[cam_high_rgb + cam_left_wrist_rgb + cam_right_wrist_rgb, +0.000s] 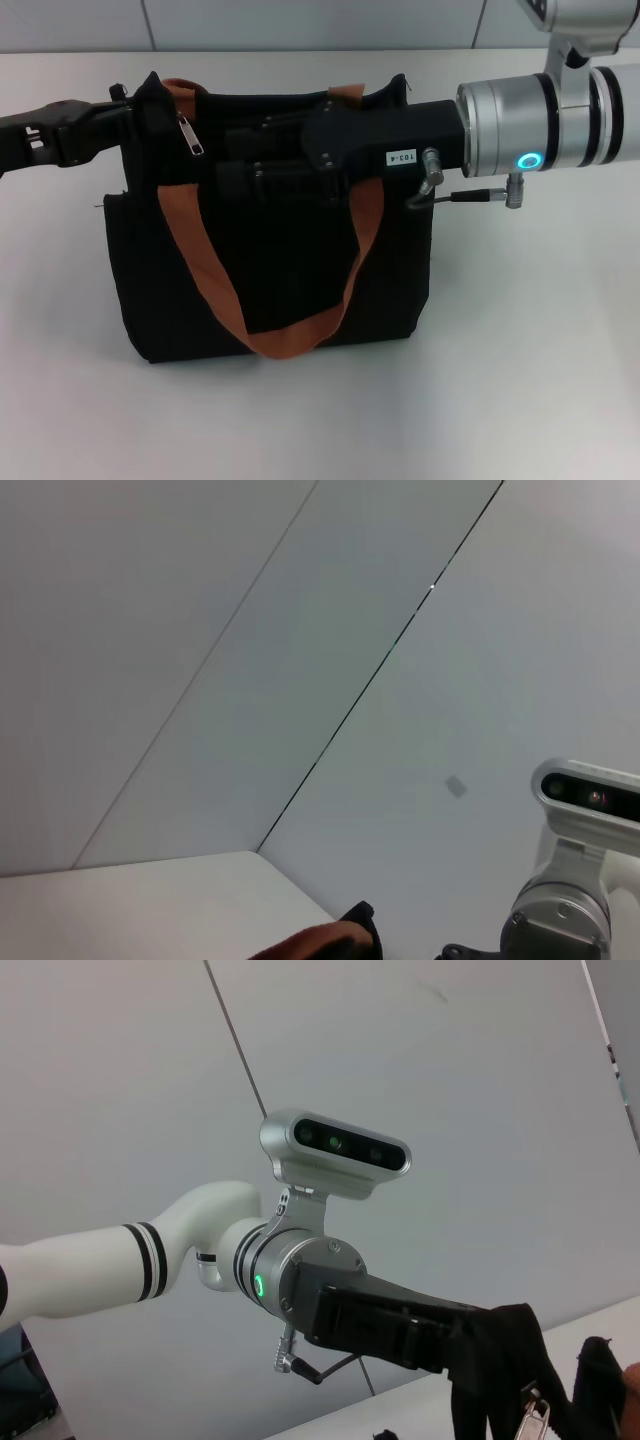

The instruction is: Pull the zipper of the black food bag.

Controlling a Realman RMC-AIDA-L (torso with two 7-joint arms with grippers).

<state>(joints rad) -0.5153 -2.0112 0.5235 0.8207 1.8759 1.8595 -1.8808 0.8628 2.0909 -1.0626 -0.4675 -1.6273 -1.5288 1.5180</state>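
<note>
Right arm's silver wrist fills the upper right of the head view, and its black right end effector [262, 160] reaches leftward across the top of the black food bag [270, 290]; it is partly open, though its fingers blend into the dark fabric. From the left edge, the left end effector [125, 120] is clenched on the bag's upper left corner, a grip also seen in the right wrist view [480, 1360]. Just beside that corner hangs the zipper [190, 135], its silver pull tab dangling down the bag's upper left face. An orange-brown strap [280, 340] loops low over the front panel. Beneath the upright bag lies the white tabletop [520, 380].
</note>
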